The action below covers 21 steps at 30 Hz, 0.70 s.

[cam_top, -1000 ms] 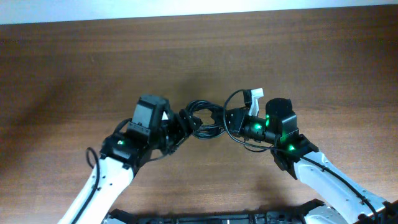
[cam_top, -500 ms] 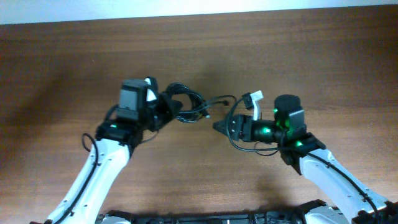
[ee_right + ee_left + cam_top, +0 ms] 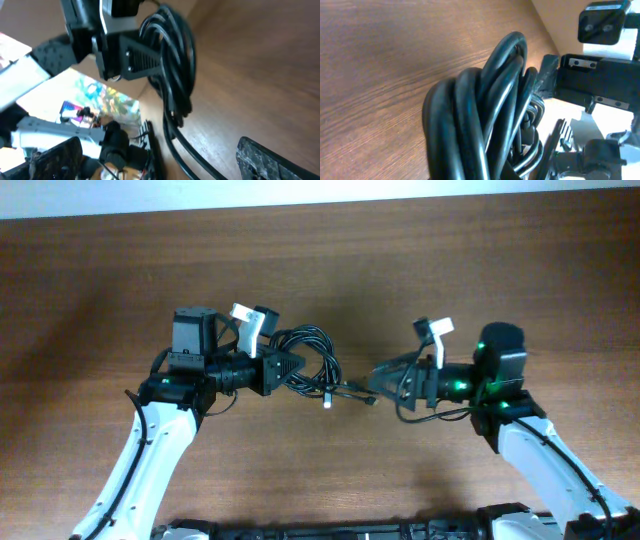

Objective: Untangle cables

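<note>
Just left of centre in the overhead view, the left gripper (image 3: 290, 370) is clamping the cables (image 3: 315, 355), its fingers pinching together on a coiled black bundle over the wooden table (image 3: 400, 260). In the left wrist view that bundle is filling mid-frame. One strand (image 3: 350, 388) is trailing rightward toward the right gripper (image 3: 378, 378), right of centre, and a light tip (image 3: 328, 402) is showing just below the coil. The right pincer is open and not gripping the strand
</note>
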Motion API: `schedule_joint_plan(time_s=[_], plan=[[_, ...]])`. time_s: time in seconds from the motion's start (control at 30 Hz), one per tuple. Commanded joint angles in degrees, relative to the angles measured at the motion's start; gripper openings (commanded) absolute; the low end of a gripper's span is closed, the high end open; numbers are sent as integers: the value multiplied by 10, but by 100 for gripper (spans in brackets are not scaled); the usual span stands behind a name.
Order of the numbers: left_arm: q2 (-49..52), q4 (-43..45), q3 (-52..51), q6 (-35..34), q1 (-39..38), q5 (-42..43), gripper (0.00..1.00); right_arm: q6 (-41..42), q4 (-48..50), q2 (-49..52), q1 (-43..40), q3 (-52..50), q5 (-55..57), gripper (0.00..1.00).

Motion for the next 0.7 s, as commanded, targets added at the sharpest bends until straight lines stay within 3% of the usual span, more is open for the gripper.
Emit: schedule_joint_plan(time_s=[0.0,0.07,0.17,0.27,0.33,0.4,0.47,0.53,0.6,0.67], plan=[[1,2,4,84,-1,130,0,-17,2,-5,44,3,77,95],[2,1,4,84,-1,152,0,-16,6,-5,73,3,106,95],[2,0,4,84,-1,196,0,-16,35,-5,108,3,106,87],[3,-11,4,84,-17,195,0,-11,45,-5,108,3,106,64],[3,-11,4,84,-37,187,0,26,47,-5,108,3,105,29],[3,-11,4,83,-53,159,0,44,47,-5,108,3,105,4],[3,-10,4,76,-57,129,0,44,47,-5,108,3,106,4],[2,0,4,25,-56,97,0,44,47,-5,108,3,106,4],[2,9,4,24,-54,98,15,44,46,-5,107,3,117,4],[-3,8,14,10,-34,99,37,51,42,-5,107,3,138,4]])
